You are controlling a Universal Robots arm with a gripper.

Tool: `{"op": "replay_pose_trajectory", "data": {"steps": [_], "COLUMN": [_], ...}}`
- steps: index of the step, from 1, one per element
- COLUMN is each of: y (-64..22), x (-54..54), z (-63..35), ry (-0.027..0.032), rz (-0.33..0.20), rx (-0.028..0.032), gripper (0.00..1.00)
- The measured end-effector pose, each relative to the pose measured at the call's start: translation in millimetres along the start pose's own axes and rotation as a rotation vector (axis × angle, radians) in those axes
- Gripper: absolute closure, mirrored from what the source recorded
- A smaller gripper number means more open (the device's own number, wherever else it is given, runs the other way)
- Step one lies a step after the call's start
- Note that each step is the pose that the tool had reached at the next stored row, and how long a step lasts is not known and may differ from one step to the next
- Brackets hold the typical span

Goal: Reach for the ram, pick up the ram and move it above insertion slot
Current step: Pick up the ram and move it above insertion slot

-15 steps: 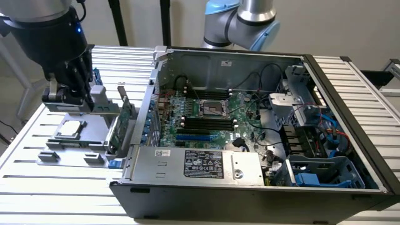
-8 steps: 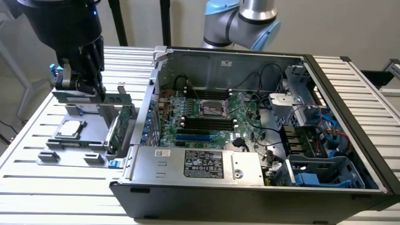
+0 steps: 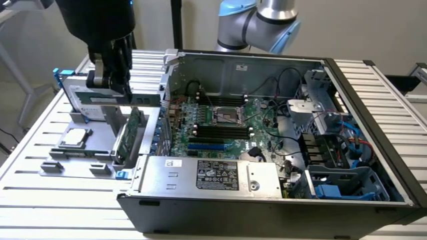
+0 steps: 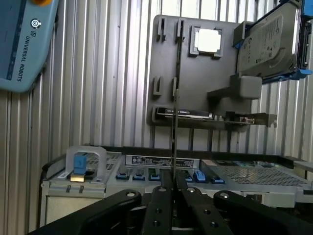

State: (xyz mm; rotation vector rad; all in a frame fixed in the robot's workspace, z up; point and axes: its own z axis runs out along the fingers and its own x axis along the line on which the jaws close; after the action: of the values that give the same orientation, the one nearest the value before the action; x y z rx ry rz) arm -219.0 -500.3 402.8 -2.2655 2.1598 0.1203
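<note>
My gripper (image 3: 115, 86) hangs over the grey parts holder (image 3: 70, 167) at the exterior view's left, outside the open computer case (image 3: 267, 210). It is shut on the ram (image 3: 145, 100), a thin green stick that juts from the fingers toward the case wall. In the wrist view the ram (image 4: 175, 98) shows edge-on as a thin dark line running out from my gripper (image 4: 174, 178), whose fingers (image 4: 160, 200) meet on it. The insertion slot (image 3: 219, 130) is one of several long black sockets on the motherboard inside the case, well away from the ram.
On the holder sit a hard drive with blue rails (image 3: 90, 97), a processor chip (image 3: 75, 136) and a green expansion card (image 3: 130, 135) standing on edge. The case holds a power supply (image 3: 213, 175), cables and drive cages. A teach pendant (image 4: 24, 44) lies on the slatted table.
</note>
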Motion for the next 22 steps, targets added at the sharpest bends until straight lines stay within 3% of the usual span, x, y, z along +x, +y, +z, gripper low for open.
{"op": "replay_pose_trajectory", "data": {"steps": [22], "y": [-100.0], "x": [1.0], "z": [-3.9], "ry": [-0.0009], "rz": [0.0], "rx": [-0.0003], "gripper": [0.86]}}
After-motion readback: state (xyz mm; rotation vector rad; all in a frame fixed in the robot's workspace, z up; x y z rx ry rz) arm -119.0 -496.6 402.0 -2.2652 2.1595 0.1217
